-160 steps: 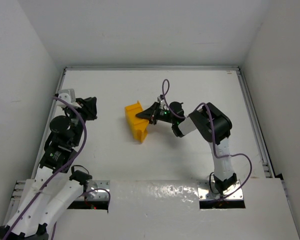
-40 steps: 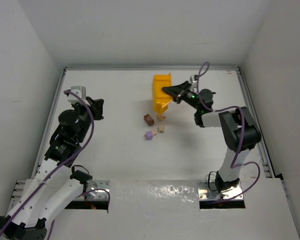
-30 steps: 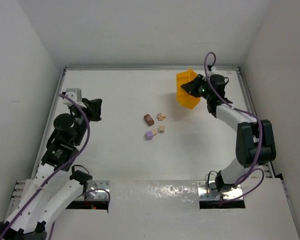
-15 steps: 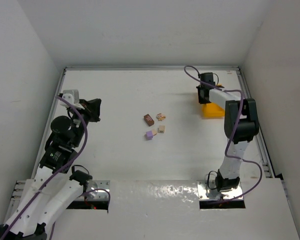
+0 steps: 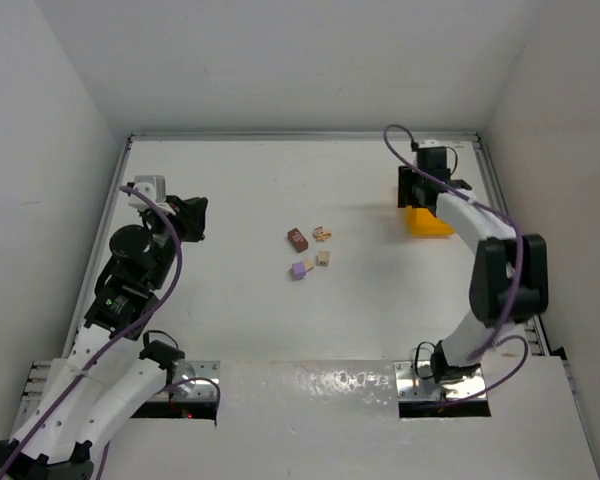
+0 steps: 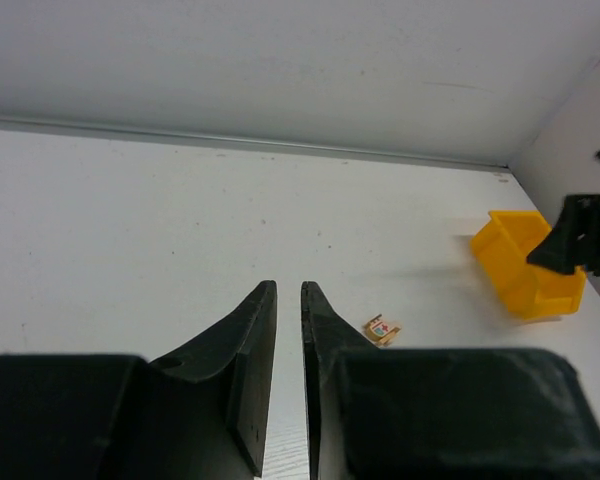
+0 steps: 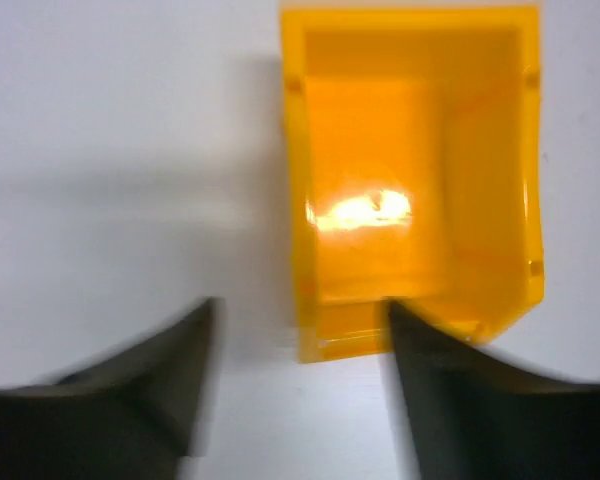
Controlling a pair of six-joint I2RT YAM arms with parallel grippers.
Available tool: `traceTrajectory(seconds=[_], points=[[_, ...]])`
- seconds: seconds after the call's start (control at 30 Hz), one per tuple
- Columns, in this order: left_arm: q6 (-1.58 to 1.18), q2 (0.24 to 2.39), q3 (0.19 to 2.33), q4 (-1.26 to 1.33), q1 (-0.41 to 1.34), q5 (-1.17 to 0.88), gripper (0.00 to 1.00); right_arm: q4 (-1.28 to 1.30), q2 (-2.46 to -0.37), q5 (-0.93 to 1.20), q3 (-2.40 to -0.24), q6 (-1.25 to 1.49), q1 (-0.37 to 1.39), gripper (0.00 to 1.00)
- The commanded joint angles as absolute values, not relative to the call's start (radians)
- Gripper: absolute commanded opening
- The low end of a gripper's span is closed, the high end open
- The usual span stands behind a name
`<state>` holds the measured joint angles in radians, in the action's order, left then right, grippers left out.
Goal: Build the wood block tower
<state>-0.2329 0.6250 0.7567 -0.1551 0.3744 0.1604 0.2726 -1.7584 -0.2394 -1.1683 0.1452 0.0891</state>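
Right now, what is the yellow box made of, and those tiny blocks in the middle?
The yellow box looks like smooth, glossy plastic: a bright glare shines off its floor. The dark brown block and the tan block look like matte wood, going by colour alone; they are too small to show grain. The purple block may be painted; I cannot tell.

Yellow bin (image 7: 365,150) from above, R gripper (image 7: 300,310) spread wide, blurred
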Motion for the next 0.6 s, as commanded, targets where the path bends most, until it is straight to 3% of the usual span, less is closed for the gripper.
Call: traceTrajectory(seconds=[0.0, 0.1, 0.3, 0.5, 0.53, 0.57], points=[[-0.222, 0.627, 0.765, -0.123, 0.382, 0.158, 0.14, 0.112, -1.573, -0.079, -1.112, 0.230, 0.120, 0.49], [-0.216, 0.626, 0.769, -0.127, 0.382, 0.167, 0.15, 0.062, -1.496, -0.003, -1.013, 0.259, 0.234, 0.00], [-0.207, 0.620, 0.770, -0.133, 0.382, 0.189, 0.15, -0.029, -1.476, 0.159, -0.916, 0.311, 0.423, 0.00], [-0.207, 0.615, 0.770, -0.135, 0.382, 0.181, 0.16, -0.022, -1.538, 0.136, -0.942, 0.301, 0.592, 0.00], [-0.207, 0.617, 0.770, -0.133, 0.382, 0.181, 0.17, -0.018, -1.555, 0.147, -0.963, 0.299, 0.622, 0.01], [-0.207, 0.617, 0.770, -0.133, 0.380, 0.181, 0.17, -0.017, -1.583, 0.149, -0.971, 0.293, 0.638, 0.14]])
